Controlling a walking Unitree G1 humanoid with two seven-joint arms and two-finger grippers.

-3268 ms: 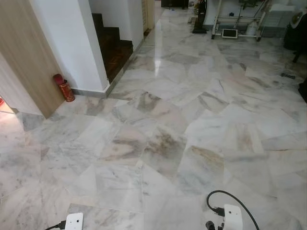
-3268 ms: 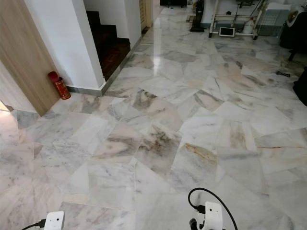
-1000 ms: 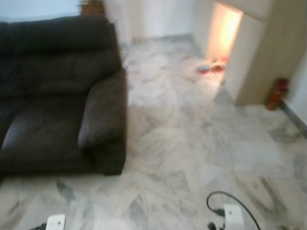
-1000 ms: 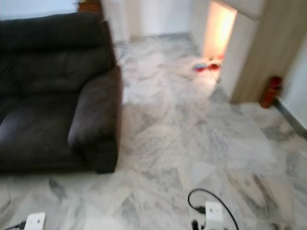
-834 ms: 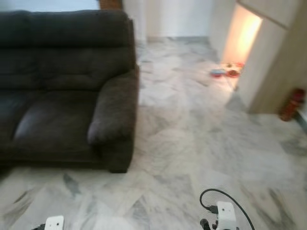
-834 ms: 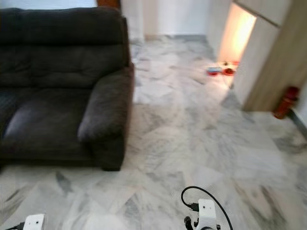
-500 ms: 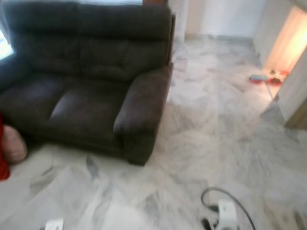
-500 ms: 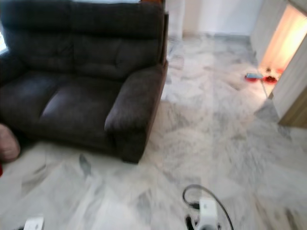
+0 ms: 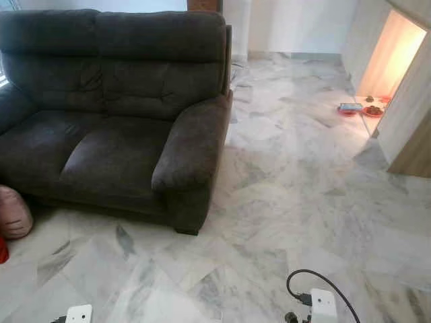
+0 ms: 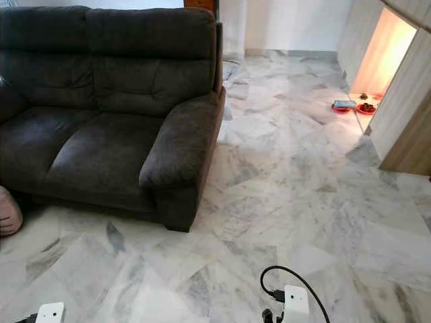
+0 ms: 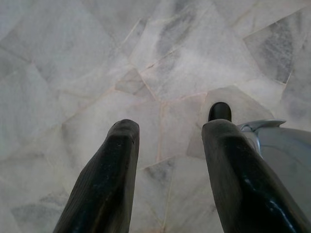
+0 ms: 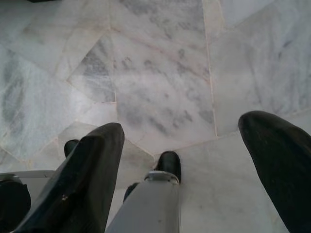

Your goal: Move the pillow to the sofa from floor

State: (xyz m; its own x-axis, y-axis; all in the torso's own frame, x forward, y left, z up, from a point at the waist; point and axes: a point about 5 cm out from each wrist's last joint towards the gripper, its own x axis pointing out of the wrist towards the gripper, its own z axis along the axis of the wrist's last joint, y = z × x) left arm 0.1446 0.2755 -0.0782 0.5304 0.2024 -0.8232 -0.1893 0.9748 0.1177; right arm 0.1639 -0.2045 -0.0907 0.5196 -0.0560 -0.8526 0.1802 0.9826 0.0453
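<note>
Fingers [image 11: 112, 179] apart over veined marble [image 11: 73, 58].

Head views were sharp and evenly daylit, with warm orange light spilling from the doorway [image 9: 385, 60] onto the marble floor [image 9: 303, 175], soft shadow under the sofa [image 9: 114, 114], and close wrist-view fingers [image 11: 104, 179] slightly soft.

A marble floor [image 9: 289, 195] spreads out in pale grey slabs. Far across it, a lit doorway [image 9: 384, 57] glows warm, with red bowls [image 9: 360, 110] on the floor just before it. A wooden panel [image 9: 411, 134] stands beside the doorway, nearer the camera.
</note>
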